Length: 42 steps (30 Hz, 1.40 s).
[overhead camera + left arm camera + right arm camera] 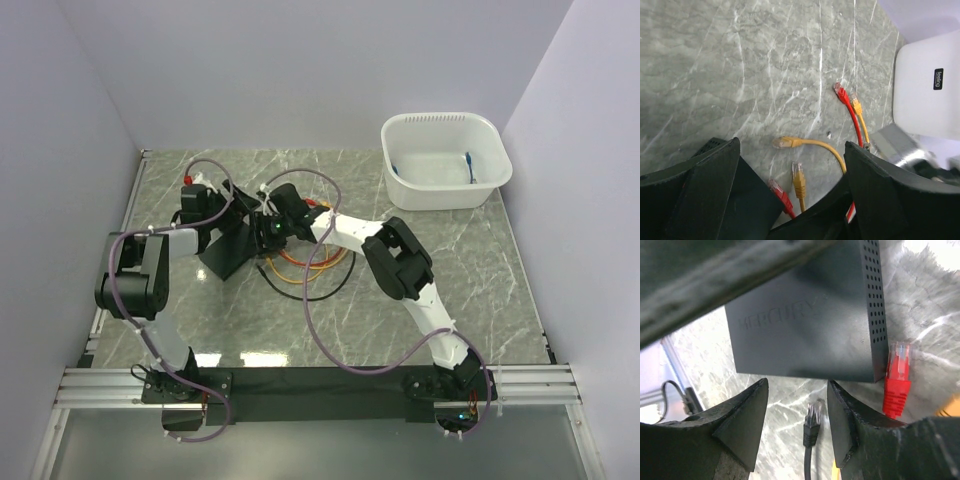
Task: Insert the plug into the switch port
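Nearest the arm bases, a loose heap of cables (305, 268) was seen on the marble table (450, 290). Its orange, red and black loops were spread, it may be judged, so that single ends could be picked out.

Just beyond, the right gripper (797, 384) was held low over the table with its jaws apart and nothing clamped. A black plug (812, 421) lay in the gap between them, at four o'clock from the switch (805, 325), its nose turned toward the box. That stance was probably chosen so the plug could be closed upon and pushed straight ahead. A red plug (897, 375) was found at four o'clock of the switch, just beside its vented corner. The switch port itself could not be made out in any view.

The switch was placed at nine o'clock from the heap. The left gripper (791, 143) was at its eleven o'clock edge, jaws spread wide and closed on nothing that could be seen. It was likely stationed there to steady the box against the push, though contact could not be confirmed. Yellow plugs (798, 175) were seen on the marble past its fingers.

Farthest, at two o'clock, a white tub (440, 117) was set well apart.
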{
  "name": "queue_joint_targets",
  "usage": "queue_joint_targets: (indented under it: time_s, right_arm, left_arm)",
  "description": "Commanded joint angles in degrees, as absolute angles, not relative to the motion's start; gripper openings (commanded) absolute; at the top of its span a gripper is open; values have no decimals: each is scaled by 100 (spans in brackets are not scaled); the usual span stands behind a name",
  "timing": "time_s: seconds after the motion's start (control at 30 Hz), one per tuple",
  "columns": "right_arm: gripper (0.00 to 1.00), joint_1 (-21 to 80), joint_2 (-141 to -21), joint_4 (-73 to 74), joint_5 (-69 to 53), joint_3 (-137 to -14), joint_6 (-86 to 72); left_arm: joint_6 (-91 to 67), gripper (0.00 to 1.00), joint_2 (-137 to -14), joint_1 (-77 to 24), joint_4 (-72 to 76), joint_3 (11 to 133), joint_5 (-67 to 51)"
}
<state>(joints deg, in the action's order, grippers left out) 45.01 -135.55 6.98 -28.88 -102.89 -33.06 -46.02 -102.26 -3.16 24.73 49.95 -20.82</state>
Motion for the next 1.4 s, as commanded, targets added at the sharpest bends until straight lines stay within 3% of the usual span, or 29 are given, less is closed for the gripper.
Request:
queue_joint_targets:
  time_s: [0.0, 0.2, 0.4, 0.5, 0.6, 1.37]
  right_arm:
    - [58, 4500, -12781, 746, -2699, -10653, -2709]
    - [59, 4561, -11657, 853, -2023, -9453, -2041]
    - [59, 4772, -10733, 642, -750, -7860, -1662]
    - [55, 4956, -10696, 720, -389, -7621, -1556]
    - [51, 5220, -10862, 844, -89, -7620, -1477]
    - [45, 5765, -12454, 1599, 457, -9184, -1521]
  left_arm:
    - [-4333, 92, -9739, -360, 2127, 5097, -1768]
    - [-4315, 92, -9142, -238, 812, 5230, -441]
    - [-4587, 91, -8140, -35, 1107, 4264, -167]
    - [-4667, 91, -7805, -35, 1300, 3886, -53]
    - [-4562, 91, -7629, -35, 1292, 3779, -18]
    - [-4438, 91, -6996, 501, 1143, 3507, 360]
